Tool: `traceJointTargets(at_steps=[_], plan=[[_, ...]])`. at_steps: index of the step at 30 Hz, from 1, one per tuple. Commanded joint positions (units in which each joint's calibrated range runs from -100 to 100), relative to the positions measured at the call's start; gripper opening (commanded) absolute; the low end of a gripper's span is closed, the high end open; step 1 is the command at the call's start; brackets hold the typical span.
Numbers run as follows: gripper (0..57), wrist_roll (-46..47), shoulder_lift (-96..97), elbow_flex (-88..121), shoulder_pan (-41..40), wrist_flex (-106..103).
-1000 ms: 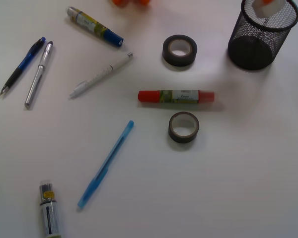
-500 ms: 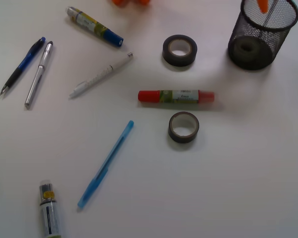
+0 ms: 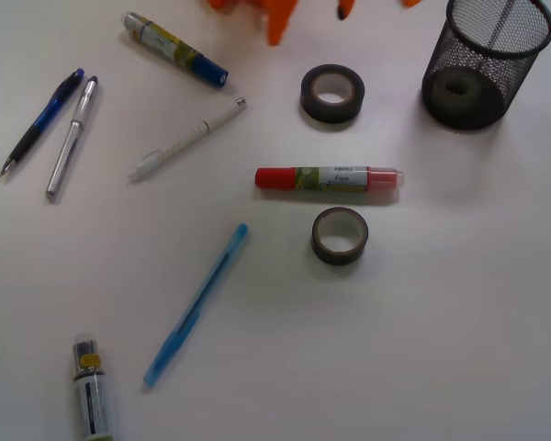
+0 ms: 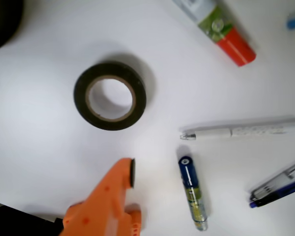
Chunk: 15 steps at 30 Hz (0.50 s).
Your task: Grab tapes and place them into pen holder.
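Counter [image 3: 459,349]: white surface on which all loose items are laid.
Pen holder [image 3: 485,61]: stood at the far right corner; a dark tape roll [image 3: 456,89] is now seen lying on its floor, where a second ago it was held at the rim. One tape is judged delivered.
Hand [image 3: 308,16]: withdrawn from the holder to the far edge, above the far dark tape; nothing is carried. Whether its jaws are apart or together cannot be told.
Far dark tape [image 4: 110,95]: flat, untouched, just ahead of the orange finger [image 4: 119,187]; judged the next pick.
Near dark tape [image 3: 340,235]: flat, just beside the red-capped marker [image 3: 328,178]; not yet collected.
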Motion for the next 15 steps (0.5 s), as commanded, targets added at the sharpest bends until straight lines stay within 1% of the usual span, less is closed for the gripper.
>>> traceJointTargets(at_steps=[1, 4, 8, 15], plan=[[41.3, -2.25, -2.45, 17.25, 2.17, -11.91], [41.3, -3.81, -5.68, 27.30, -0.97, -22.49], [41.3, -6.74, -11.46, 37.18, -3.66, -29.84], [41.3, -7.03, -13.07, 43.52, -4.19, -33.26]])
